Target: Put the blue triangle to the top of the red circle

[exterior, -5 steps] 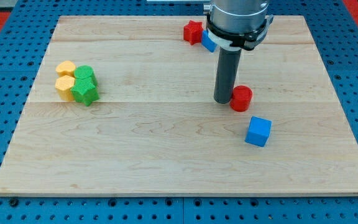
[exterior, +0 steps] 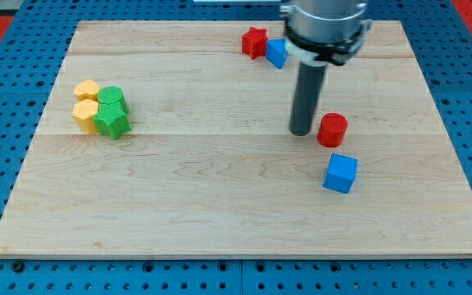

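Arm: one, entering from the view's top, right of centre. Wrist housing: broad, grey, cylindrical, ringed by a black collar with a white band beneath. Rod: straight, dark, vertical, hanging from the housing. My tip (exterior: 302, 132): at the rod's lower end, down at bench level. Pincer: none fitted.

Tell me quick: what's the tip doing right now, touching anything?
My tip: no gripper, holds nothing; just left of the red circle, contact unclear. Blue triangle untouched.

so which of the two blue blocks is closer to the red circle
The blue cube, just below the red circle toward the view's bottom. The blue triangle sits far up by the red star. My tip is left of the circle.
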Controlling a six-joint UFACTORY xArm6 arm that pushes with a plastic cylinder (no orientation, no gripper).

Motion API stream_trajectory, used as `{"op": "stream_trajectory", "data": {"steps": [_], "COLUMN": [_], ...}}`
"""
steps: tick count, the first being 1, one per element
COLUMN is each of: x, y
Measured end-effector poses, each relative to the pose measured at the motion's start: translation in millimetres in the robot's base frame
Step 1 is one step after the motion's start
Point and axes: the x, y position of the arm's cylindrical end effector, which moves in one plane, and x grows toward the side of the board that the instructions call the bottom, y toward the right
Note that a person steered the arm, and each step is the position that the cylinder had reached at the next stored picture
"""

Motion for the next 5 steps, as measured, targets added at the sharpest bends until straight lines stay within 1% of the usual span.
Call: {"op": "stream_trajectory", "data": {"steps": [1,2,3,4,5], "x": [-37.8,-81.8,-136.9,-195.2,-233.3], "y": [-87.6,-136.8,-150.7,-150.7,-142.0]}}
